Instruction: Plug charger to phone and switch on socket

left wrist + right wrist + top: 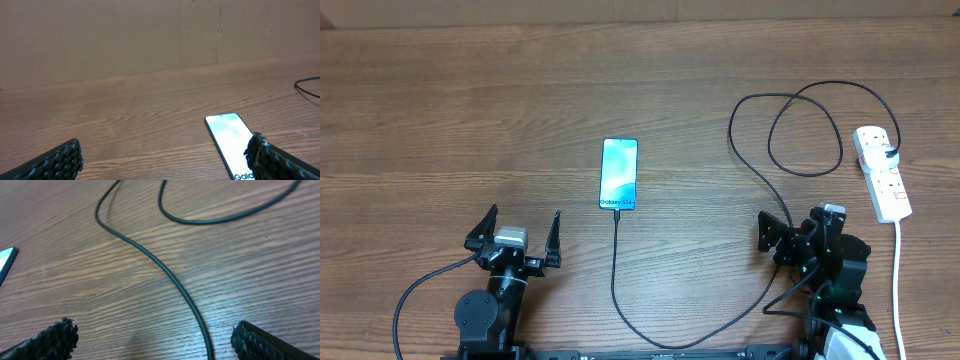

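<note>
1. The charger (pixel 616 262) is a thin black cable. Its small tip sits at the phone's near short end, apparently plugged in.
2. From there the cable runs toward the near edge of the table (pixel 440 120) and bends to the right. It then climbs past the right gripper (pixel 790 232) and makes two loose loops toward the far right corner.
3. The cable ends in a black plug (pixel 890 153) seated in the far end of the socket (pixel 882 172).
4. The left gripper (pixel 520 232) hovers by the near edge, left of the middle. Its fingers (pixel 55 162) are spread wide, with nothing between them and touching nothing.
5. In the left wrist view, the phone's near end lies just ahead of the right-hand finger.
6. The right gripper is by the near edge, toward the right. Its fingers (pixel 50 340) are also spread wide and clamp nothing.
7. In the right wrist view, the cable lies on the wood and passes between the two fingers. I cannot tell whether either finger touches it.
8. The phone (pixel 619 174) lies flat around the middle of the table, its long sides running from the far edge to the near edge. Its blue-teal screen faces up, with dark lettering at the near end.
9. The socket is a white strip lying along the right edge. It has red switches, too small to read as on or off. A thick white cord (pixel 898 285) runs from it toward the near right corner.
</note>
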Robot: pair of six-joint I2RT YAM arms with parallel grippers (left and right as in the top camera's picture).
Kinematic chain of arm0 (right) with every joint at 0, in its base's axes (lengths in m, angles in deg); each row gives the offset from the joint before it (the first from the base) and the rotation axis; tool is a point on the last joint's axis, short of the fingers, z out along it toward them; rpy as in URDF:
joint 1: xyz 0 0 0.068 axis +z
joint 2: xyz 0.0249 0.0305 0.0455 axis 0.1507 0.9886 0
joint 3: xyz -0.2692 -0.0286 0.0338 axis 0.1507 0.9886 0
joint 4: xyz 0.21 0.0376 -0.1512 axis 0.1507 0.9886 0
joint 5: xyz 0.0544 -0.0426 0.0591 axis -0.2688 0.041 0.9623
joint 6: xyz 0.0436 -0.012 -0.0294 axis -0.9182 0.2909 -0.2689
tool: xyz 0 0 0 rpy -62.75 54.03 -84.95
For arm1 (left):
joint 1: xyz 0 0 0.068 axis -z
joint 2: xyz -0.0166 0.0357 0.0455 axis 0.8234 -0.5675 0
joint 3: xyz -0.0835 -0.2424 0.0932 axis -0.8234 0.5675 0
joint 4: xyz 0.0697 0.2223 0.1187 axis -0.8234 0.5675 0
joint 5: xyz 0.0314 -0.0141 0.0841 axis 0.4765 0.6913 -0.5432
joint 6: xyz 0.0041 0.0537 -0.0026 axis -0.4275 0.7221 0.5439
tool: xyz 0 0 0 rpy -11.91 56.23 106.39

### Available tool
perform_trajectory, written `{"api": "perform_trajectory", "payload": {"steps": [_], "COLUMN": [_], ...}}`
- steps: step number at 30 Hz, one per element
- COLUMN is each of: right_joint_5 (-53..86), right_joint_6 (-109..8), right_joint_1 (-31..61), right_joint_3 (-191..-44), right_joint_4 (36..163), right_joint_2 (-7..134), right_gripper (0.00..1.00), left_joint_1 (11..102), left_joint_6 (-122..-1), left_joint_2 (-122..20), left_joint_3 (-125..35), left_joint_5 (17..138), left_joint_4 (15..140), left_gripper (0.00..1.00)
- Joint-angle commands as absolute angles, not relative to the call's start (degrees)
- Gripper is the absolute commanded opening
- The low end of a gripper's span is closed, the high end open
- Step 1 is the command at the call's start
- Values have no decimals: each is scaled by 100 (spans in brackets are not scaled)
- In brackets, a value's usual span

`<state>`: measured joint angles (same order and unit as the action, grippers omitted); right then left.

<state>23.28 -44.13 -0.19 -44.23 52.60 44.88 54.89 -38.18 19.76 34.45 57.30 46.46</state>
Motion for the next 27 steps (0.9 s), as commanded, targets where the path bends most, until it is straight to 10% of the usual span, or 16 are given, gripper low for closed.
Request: {"api": "perform_trajectory", "payload": {"steps": [1, 27], "right_joint_5": [2479, 2995], "right_joint_6": [-4089, -2867], "right_joint_1": [-2, 184], "right_joint_3": [-4366, -4366], "right_joint_4": [5474, 6956], "right_joint_2": [4198, 1780], "right_gripper": [100, 100], "left_joint_1": [5432, 5432], "left_joint_6": [-3689, -3689], "left_joint_2": [2035, 2035], "left_joint_3": [3469, 3469], "left_joint_5": [5669, 5669], "left_joint_4": [4661, 4661], "left_gripper": [100, 100]}}
